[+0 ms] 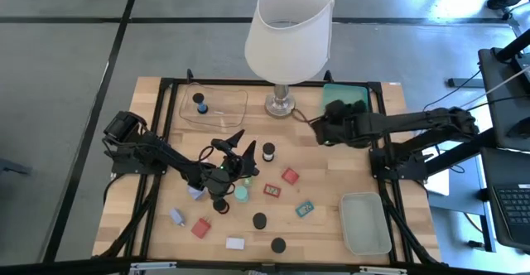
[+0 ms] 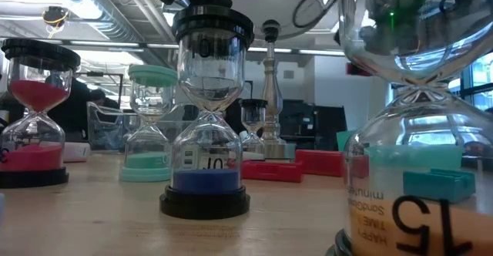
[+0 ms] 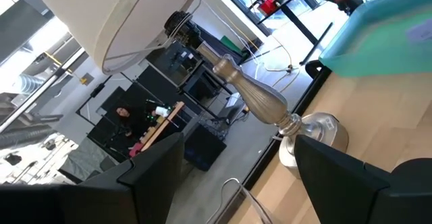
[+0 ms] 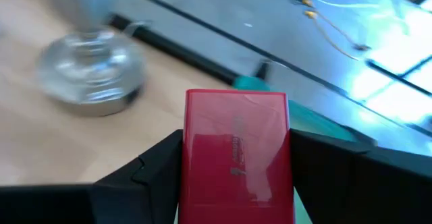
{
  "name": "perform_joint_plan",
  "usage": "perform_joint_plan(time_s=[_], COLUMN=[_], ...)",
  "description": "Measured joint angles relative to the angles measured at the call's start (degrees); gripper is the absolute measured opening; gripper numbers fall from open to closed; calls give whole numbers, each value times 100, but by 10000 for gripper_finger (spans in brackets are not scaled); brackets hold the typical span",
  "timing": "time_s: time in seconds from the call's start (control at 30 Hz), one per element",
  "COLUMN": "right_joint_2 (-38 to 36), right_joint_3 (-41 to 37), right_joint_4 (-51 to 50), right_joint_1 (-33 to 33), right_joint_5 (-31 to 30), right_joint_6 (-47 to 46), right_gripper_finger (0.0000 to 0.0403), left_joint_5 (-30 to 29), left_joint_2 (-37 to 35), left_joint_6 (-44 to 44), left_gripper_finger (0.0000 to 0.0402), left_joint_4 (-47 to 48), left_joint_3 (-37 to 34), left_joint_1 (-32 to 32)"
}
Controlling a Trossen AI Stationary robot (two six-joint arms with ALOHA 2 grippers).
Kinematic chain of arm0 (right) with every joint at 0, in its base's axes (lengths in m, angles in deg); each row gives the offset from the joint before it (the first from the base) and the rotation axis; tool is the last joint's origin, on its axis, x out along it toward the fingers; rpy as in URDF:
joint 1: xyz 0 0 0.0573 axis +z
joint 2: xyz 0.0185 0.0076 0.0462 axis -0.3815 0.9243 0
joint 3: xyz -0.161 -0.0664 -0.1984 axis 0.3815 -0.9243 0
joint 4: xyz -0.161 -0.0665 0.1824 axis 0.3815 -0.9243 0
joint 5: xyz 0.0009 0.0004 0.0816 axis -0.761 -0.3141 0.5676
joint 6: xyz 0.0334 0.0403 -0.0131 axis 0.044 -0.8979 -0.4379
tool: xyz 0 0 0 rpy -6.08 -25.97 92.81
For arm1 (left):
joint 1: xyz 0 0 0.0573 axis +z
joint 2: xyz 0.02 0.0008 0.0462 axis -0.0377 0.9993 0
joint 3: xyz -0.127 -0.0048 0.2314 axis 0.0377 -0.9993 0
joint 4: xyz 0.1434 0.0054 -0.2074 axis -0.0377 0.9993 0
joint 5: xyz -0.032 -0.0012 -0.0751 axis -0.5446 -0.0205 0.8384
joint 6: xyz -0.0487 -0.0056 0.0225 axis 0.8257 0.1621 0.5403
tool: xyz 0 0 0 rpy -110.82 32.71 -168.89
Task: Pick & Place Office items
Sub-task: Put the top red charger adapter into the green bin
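Small office items lie scattered over the wooden table: sand timers with black caps (image 1: 268,151), a teal one (image 1: 241,194), red blocks (image 1: 290,176), lavender pieces (image 1: 177,217), a white block (image 1: 235,243), and flat red (image 1: 272,190) and teal (image 1: 305,209) tags. In the low view the timers (image 2: 206,117) stand upright on their bases. My left gripper (image 1: 245,140) (image 3: 236,150) is open above the middle of the table, with nothing between its fingers. My right gripper (image 1: 319,128) (image 4: 236,143) is by the lamp base, at the green tray's edge, and is shut on a red block (image 4: 236,156). My right gripper pinches the red block between its two fingers, one finger (image 4: 158,163) on each long side (image 4: 192,156). The block's flat face points up at the wrist camera. Its far end (image 4: 236,99) sticks out past the fingertips, over the green tray's edge.
The tall lamp with a white shade (image 1: 290,26) stands on its metal base (image 1: 280,105) at the far middle. A clear tray (image 1: 214,105) holding one timer (image 1: 201,103) is far left. The green tray (image 1: 348,93) is far right, another tray (image 1: 364,223) near right.
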Motion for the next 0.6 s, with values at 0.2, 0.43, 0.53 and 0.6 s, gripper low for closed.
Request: perform_joint_plan(time_s=[0.2,0.43,0.53,0.6], right_joint_2=[-57,-50,-50,-50], right_joint_3=[-279,-1405,-1746,-1899], right_joint_4=[-337,1205,2274,3043], right_joint_1=[-615,-1702,-2204,-2501], right_joint_5=[-98,349,898,1311], right_joint_6=[-587,44,825,1381], right_gripper_finger=[219,219,219,219], left_joint_5=[0,0,2,0], left_joint_2=[0,0,0,0], left_joint_6=[121,155,157,157], left_gripper_finger=[279,279,279,279], left_joint_4=[2,96,100,103], left_joint_3=[0,-7,-7,-7], left_joint_1=[0,-2,-2,-2])
